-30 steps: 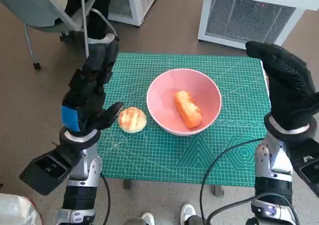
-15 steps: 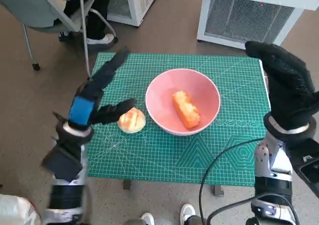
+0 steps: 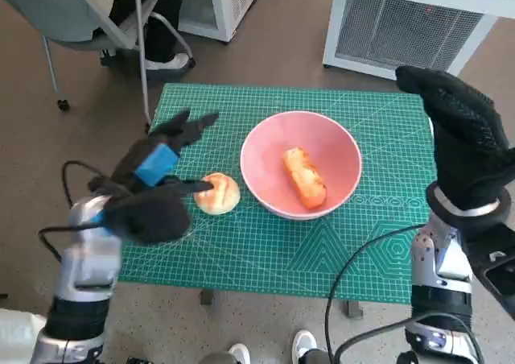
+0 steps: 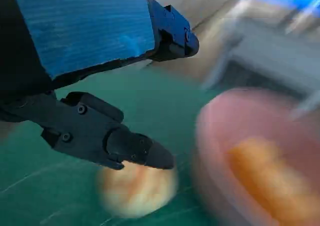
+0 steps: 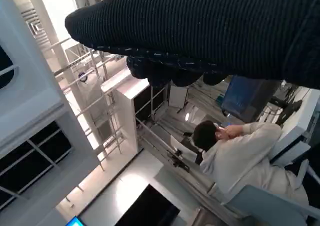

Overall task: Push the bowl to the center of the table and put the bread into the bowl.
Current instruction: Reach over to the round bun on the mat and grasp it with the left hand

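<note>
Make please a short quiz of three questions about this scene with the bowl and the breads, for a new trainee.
1. True or false: the pink bowl is empty.
2. Which bread lies on the green mat outside the bowl? A) the round bun B) the long orange bread
3. Fill in: the left hand reaches its fingers toward the ____.

Key:
1. False: the long orange bread lies in it.
2. A
3. round bun; the right hand is raised at the table's right edge, holding nothing.
</note>
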Available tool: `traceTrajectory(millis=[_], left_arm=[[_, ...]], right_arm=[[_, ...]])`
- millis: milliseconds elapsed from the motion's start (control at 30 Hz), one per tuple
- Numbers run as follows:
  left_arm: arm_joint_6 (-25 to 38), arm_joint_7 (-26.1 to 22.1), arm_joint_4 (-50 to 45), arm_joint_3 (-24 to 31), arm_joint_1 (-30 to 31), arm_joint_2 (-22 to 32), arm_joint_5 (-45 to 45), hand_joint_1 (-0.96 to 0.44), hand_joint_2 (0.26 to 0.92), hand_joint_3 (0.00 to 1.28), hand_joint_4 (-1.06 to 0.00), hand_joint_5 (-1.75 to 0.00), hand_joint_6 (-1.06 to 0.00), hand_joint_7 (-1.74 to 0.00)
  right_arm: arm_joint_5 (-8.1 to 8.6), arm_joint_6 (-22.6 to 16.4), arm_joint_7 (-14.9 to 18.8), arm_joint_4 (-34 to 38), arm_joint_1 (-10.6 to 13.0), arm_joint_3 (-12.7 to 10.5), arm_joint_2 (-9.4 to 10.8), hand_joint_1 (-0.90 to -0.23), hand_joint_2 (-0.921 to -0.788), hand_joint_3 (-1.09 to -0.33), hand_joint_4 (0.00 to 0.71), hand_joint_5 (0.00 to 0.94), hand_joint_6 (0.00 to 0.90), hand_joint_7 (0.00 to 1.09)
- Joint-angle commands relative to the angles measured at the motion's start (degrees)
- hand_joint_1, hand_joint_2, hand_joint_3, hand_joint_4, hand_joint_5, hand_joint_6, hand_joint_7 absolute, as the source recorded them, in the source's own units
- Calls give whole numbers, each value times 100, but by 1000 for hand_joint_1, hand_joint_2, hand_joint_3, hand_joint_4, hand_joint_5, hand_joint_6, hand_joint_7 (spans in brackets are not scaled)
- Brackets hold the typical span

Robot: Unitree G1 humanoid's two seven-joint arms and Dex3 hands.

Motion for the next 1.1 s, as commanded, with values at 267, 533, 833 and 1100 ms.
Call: traceTrajectory(millis=[267, 533, 833, 1100], left_arm=[[873, -267, 925, -770, -846, 63, 360, -433, 764, 3, -94, -3, -277, -3], [1147, -148, 1629, -1232, -1159, -2, 558, -467, 786, 8, -103, -3, -270, 0], [870, 136, 2700, -1508, -1490, -312, 336, -444, 805, 7, -134, -9, -284, -8], [523, 680, 3537, -1428, -1590, -610, -6, -218, 821, 4, -517, -70, -469, -50]], right_arm=[[73, 151, 45, -3, 133, 22, -69, -604, -921, -797, 243, 0, 7, 555], [59, 158, 28, -30, 153, 30, -48, -605, -921, -795, 243, 0, 6, 559], [99, 144, 65, 32, 132, 46, -5, -604, -921, -790, 242, 0, 3, 563], [157, 149, 80, 33, 132, 79, 27, -602, -921, -773, 241, 0, 0, 567]])
